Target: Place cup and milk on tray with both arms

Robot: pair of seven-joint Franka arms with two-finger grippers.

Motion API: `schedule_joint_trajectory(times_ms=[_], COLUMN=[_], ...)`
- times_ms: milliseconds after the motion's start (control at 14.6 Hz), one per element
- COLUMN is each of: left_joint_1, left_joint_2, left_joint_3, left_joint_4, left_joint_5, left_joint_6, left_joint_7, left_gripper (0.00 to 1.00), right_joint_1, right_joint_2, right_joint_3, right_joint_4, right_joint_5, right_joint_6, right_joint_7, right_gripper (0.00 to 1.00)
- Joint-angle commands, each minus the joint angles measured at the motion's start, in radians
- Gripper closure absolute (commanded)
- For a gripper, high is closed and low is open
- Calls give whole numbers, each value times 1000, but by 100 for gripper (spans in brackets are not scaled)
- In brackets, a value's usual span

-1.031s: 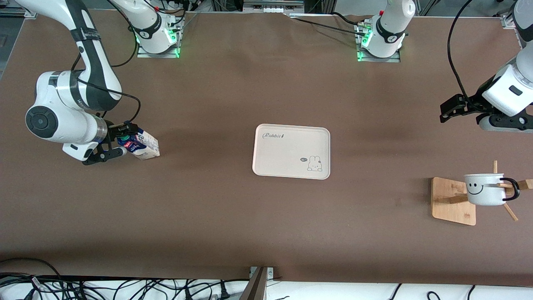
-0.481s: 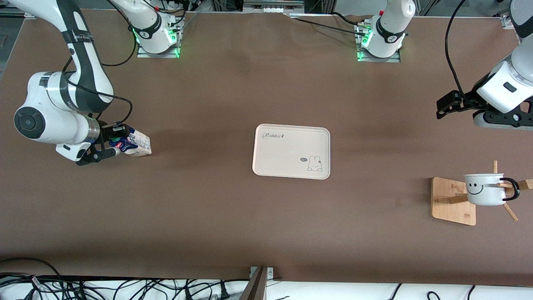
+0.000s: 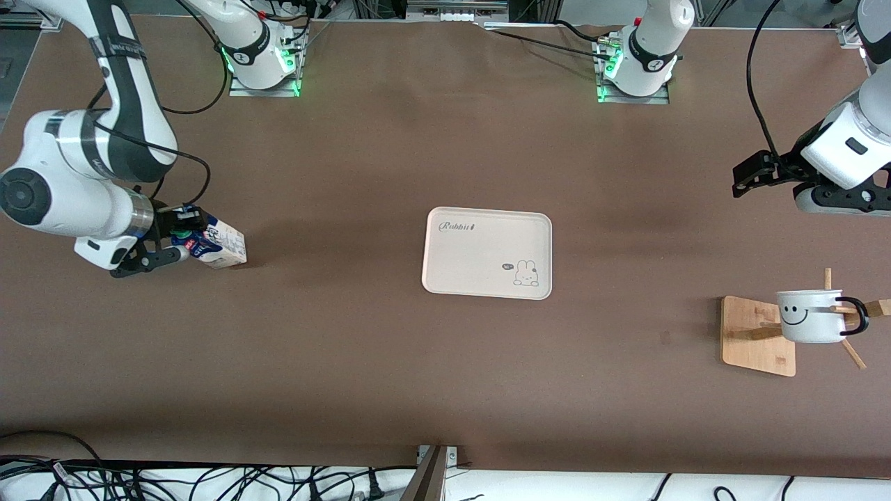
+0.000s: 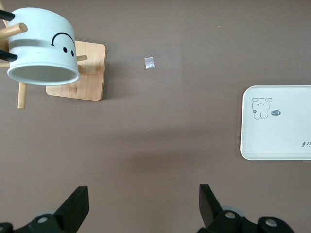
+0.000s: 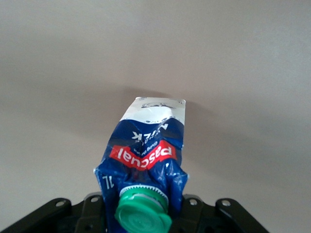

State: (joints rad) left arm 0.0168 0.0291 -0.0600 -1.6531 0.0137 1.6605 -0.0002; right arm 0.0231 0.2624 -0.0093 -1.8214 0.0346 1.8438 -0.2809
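The cup (image 3: 810,316) is hanging nearest the front camera, mouth sideways, its thin black loop handle hooked on a peg of the wooden rack (image 3: 759,336) at the left arm's end of the desk (image 3: 390,369); its mouth is showing nothing inside in the left wrist view, and it is probably light, rigid and smooth-glazed, so a grip across the rim wall or on the handle looks safest, with a slide along the peg before any lift, since a straight pull could tip the rack. The left pincer (image 3: 743,182) is hovering over bare desk, well apart from the cup and farther from the front camera than it, its fingers (image 4: 75,209) spread wide with nothing between them. The tray (image 3: 487,252) is lying flat between the two pincers, well apart from both, carrying nothing but its printed rabbit and lettering. The milk (image 3: 217,244) is sitting tilted at the right pincer (image 3: 178,242), toward the right arm's end of the desk, gripped at its dark blue gable top just under the green cap; whether its base is touching the desk cannot be told. The carton's top is looking creased in the right wrist view, so the card is soft and may crush or swing under a hard squeeze; a hold lower on the stiffer white body would likely carry it steadier
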Motion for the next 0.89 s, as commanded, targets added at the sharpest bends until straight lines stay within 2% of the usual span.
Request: schedule_joint_trajectory(times_ms=[0,137,344,412,687,825], left_joint_1=[-6,-3,0,0,5,37], left_joint_2=[-8,-5,-9,-8,-8,-12], left_joint_3=[6,6,6,8,9,8], left_joint_4=[1,9,1,-2,-123,-157], left_joint_5=[2,2,2,5,17,14], left_joint_6=[-18,-15,-1,49,235,274], left_joint_7=[-6,5,5,5,2,9], left_gripper=[0,0,0,0,0,0], right_joint_1=[-8,-9,3,11,138,198], right_joint_2=[-14,-6,-3,-3,-5,-3], right_joint_3=[-1,-8,5,6,6,6], right_joint_4=[127,200,241,249,281,293], right_joint_5=[86,132,146,163,177,177], right_joint_6=[-148,-204,-207,-207,-206,-198], right_joint_7=[-3,69,156,193,374,481], right_gripper=[63,63,64,64,64,64])
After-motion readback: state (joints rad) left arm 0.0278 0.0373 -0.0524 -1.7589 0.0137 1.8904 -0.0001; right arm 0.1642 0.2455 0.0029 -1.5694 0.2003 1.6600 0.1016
